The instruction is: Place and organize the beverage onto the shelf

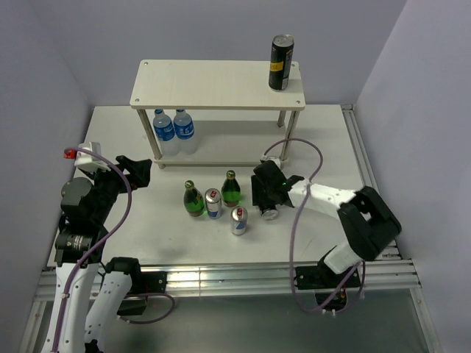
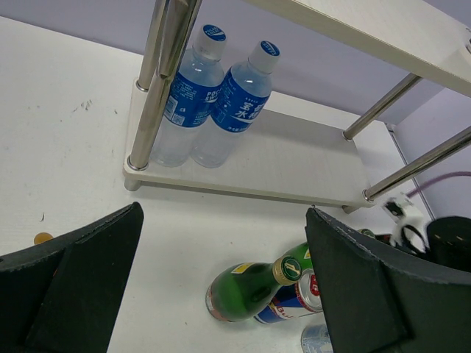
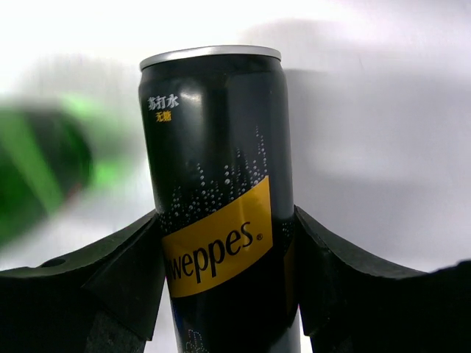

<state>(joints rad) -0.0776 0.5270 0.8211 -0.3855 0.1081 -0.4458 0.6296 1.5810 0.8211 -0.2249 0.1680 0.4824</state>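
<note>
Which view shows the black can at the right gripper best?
Right wrist: the black can fills the frame, label readable, pinched by the right gripper. Top external shows only its silver end under the gripper. Left wrist doesn't show it clearly.

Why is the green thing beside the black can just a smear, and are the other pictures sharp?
Right wrist: the black can is crisp, the green bottle beside it blurred, the surroundings washed out white. Left wrist: water bottles sharp, the near fingers dark and featureless. Top external: even light, soft shadows.
</note>
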